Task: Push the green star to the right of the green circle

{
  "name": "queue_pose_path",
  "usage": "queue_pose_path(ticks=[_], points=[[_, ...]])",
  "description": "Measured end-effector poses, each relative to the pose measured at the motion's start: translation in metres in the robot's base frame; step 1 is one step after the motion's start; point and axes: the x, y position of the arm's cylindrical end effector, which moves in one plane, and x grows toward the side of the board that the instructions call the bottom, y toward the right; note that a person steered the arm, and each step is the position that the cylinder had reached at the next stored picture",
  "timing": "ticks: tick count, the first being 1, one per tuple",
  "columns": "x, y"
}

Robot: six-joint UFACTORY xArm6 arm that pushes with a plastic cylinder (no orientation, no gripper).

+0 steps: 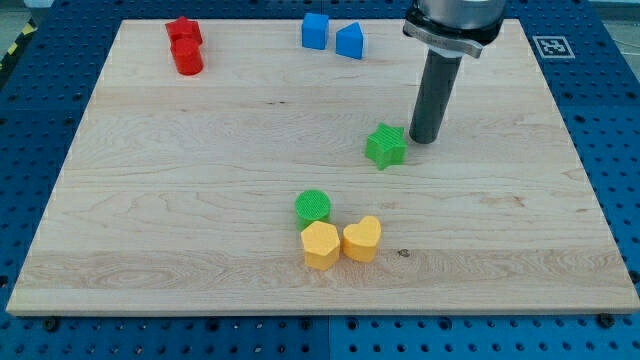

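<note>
My tip (422, 139) is just to the right of the green star (386, 146).

A straight, dark grey to black cylindrical rod with a smooth, faintly glossy surface is seen, ending below in my tip (424, 139), which is cut flat and plain. Directly above the tip, the rod is seen to be fitted into a wider round collar of light grey metal with a flared, disc-like rim. Above that collar, a broader dark cylindrical housing is cut off by the view's top; no cables, screws or markings can be made out.
</note>
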Motion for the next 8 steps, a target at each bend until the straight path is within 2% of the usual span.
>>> queue_pose_path(ticks=[1, 3, 4, 8], points=[[0.000, -0.040], [0.002, -0.057], [-0.016, -0.066], [0.034, -0.079]])
